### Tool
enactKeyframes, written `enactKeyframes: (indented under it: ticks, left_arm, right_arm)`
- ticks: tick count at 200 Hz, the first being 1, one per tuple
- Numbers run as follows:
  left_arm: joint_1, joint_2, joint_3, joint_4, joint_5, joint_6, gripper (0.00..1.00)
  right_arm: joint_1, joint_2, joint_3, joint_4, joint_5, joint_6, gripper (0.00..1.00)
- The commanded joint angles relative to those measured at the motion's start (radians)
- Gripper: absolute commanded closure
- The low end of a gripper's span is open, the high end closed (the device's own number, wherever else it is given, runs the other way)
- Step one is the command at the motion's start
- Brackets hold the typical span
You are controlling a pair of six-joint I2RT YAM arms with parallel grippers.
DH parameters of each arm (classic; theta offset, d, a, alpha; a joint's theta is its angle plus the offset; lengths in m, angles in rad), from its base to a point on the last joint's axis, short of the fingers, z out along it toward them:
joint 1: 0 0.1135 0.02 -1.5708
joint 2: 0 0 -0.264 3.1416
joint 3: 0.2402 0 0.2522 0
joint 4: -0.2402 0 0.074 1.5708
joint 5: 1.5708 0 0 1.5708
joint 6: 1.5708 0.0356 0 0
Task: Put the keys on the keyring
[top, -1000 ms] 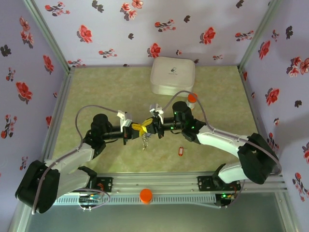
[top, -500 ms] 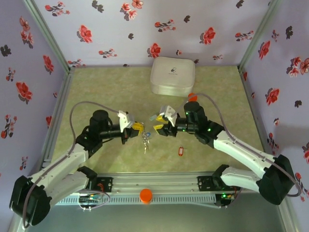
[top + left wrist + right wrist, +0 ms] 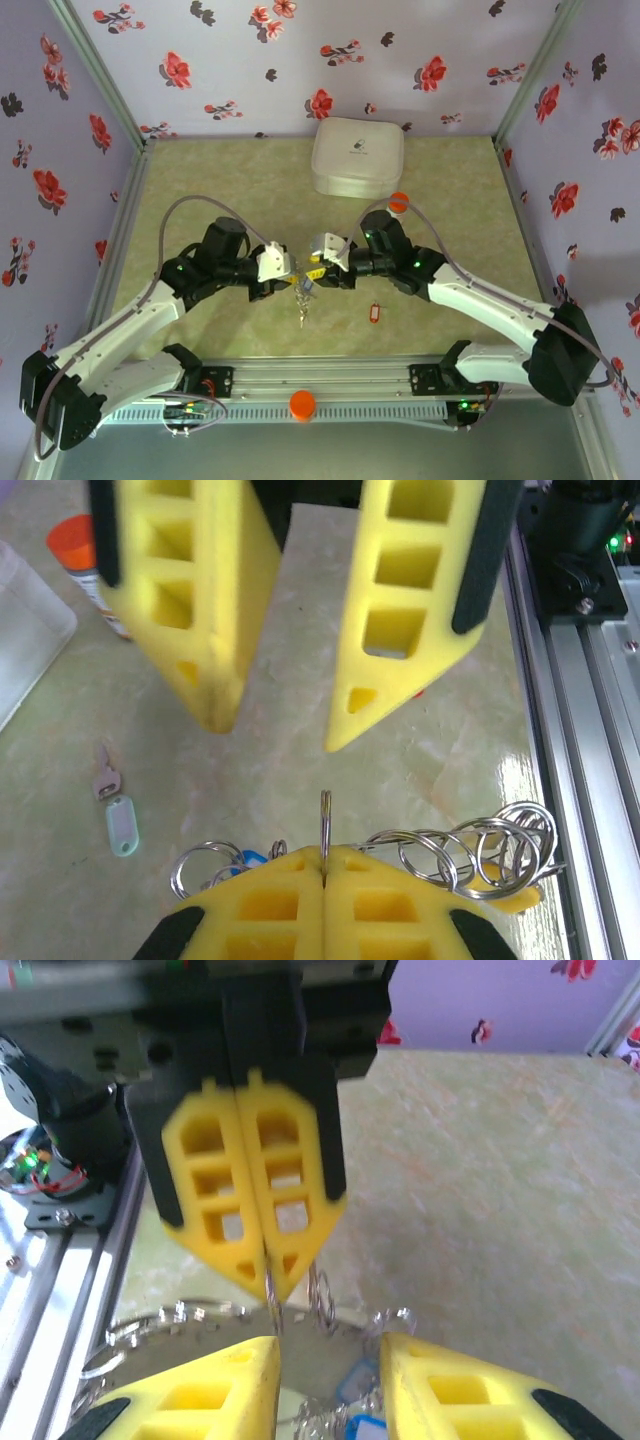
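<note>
Metal keyring (image 3: 325,815) edge-on, right pincer (image 3: 275,735) parted nearby

No writing, number or brand can be read anywhere. The white box (image 3: 357,160) carries a small dark mark near the middle of its lid, too small to make out as letters or a logo. The pale green key tag (image 3: 121,825), lying on the tabletop (image 3: 220,190) a little way from the box's corner, shows a plain face with nothing legible on it. The red key tag (image 3: 375,313), well apart from the box toward the near edge, is too small to tell whether anything is written on it.
</note>
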Motion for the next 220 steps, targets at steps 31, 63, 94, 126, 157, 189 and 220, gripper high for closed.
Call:
enactKeyframes:
  ticks: [31, 63, 94, 126, 157, 189, 220]
  left_arm:
    - [-0.030, 0.002, 0.053, -0.028, -0.009, 0.055, 1.00]
    - [-0.037, 0.001, 0.045, -0.025, -0.031, 0.048, 1.00]
    - [-0.044, -0.002, 0.034, -0.023, -0.055, 0.047, 1.00]
    - [-0.049, -0.002, 0.027, -0.009, -0.068, 0.043, 1.00]
    - [-0.052, 0.004, 0.029, -0.002, -0.070, 0.039, 1.00]
    - [-0.056, -0.001, 0.031, -0.012, -0.070, 0.037, 1.00]
    - [-0.063, 0.005, 0.033, -0.018, -0.075, 0.037, 1.00]
  right_arm:
    - [0.011, 0.040, -0.046, 0.136, -0.126, 0.077, 0.70]
    - [0.010, 0.052, -0.055, 0.114, -0.160, 0.071, 0.71]
    - [-0.001, 0.006, -0.083, 0.114, -0.126, 0.057, 0.71]
    - [-0.001, -0.007, -0.087, 0.088, -0.137, 0.057, 0.72]
    - [0.014, 0.033, -0.085, 0.161, -0.139, 0.086, 0.74]
    - [0.024, 0.061, -0.080, 0.186, -0.121, 0.092, 0.79]
    - [0.030, 0.071, -0.078, 0.193, -0.111, 0.091, 0.90]
